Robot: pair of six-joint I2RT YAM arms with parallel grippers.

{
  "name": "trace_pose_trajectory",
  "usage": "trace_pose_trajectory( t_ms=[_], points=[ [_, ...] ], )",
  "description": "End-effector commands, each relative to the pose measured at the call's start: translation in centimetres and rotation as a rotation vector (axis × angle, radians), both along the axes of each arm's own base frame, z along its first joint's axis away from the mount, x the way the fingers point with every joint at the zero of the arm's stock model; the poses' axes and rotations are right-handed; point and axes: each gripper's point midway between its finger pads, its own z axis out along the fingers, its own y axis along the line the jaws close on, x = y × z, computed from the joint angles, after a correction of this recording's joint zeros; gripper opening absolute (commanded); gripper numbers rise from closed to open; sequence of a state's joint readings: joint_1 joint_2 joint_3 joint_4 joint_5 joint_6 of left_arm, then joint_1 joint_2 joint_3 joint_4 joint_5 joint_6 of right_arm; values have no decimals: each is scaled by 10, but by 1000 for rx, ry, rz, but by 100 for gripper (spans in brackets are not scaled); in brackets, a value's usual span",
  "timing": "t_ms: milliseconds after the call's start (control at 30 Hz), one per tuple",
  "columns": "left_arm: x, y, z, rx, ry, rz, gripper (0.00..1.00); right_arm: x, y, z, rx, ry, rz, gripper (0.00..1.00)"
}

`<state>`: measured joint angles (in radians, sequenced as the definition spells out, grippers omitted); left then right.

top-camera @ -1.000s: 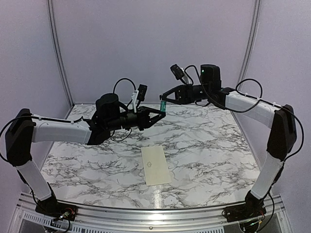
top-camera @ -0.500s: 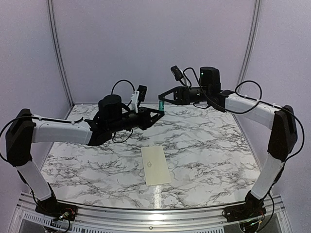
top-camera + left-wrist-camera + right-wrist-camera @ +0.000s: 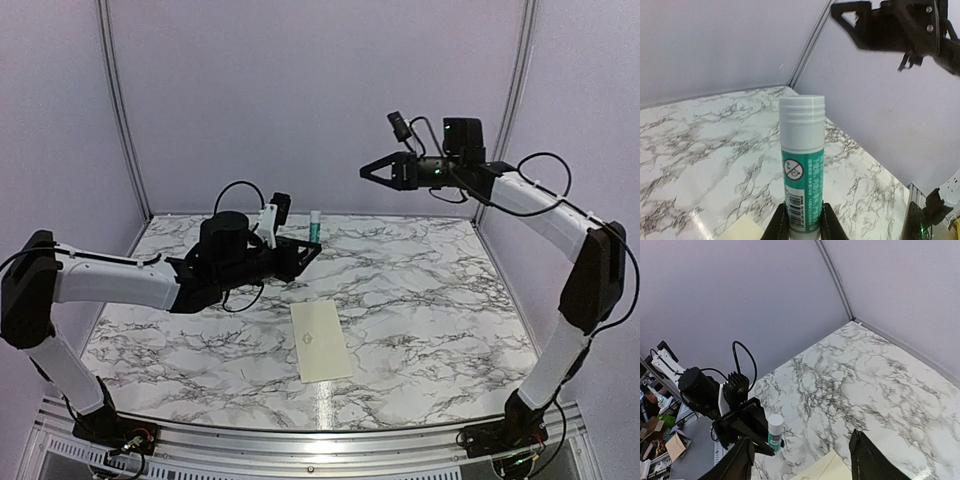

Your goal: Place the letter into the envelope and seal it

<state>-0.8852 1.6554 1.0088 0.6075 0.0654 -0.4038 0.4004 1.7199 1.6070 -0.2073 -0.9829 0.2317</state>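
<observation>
1. The envelope lies flat on the table, near the front edge and about midway between the two arms, with its long side running near to far and leaning slightly left.
2. The left gripper hangs over the table beyond the envelope and a little to its left, well apart from it. Its jaws are clenched on the base of a glue tube.
3. The glue tube stands upright in that grip, white cap on top and a green label below.
4. The right gripper is raised high on the far right and points left. Its jaws are spread wide with nothing between them, far above the envelope.
5. The table is white marble-patterned with grey veins. Pale lilac walls close it in at the back and on both sides, and a metal rail runs along the near edge.
6. Nothing lies on top of the envelope.
</observation>
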Motion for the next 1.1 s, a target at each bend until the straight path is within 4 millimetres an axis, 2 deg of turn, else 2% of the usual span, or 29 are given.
trace_pose_trajectory(
  t_ms=[0, 100, 167, 200, 233, 400, 467, 600, 967, 1067],
  points=[
    [-20, 32, -29, 121, 118, 9, 11, 4, -69, 28, -13, -97, -82, 64],
    [-36, 55, -50, 220, 222, 24, 12, 10, -107, 9, -67, -105, -173, 72],
    [-48, 70, -71, 325, 314, 37, 13, 13, -130, -6, -116, -122, -245, 83],
    [-55, 78, -81, 381, 363, 37, 13, 13, -141, -11, -142, -138, -282, 94],
    [-60, 85, -89, 422, 407, 44, 13, 14, -150, -15, -182, -166, -327, 98],
    [-95, 114, -136, 602, 615, 20, 15, 7, -188, -32, -390, -310, -538, 98],
    [-109, 125, -159, 688, 696, 3, 16, 2, -195, -42, -440, -319, -553, 98],
    [-127, 137, -189, 783, 801, -21, 18, -9, -200, -62, -488, -299, -553, 98],
    [-132, 143, -225, 886, 862, -33, 24, -13, -201, -75, -507, -267, -542, 99],
    [-132, 143, -230, 901, 870, -40, 33, -11, -200, -78, -508, -250, -535, 98]
  ],
)
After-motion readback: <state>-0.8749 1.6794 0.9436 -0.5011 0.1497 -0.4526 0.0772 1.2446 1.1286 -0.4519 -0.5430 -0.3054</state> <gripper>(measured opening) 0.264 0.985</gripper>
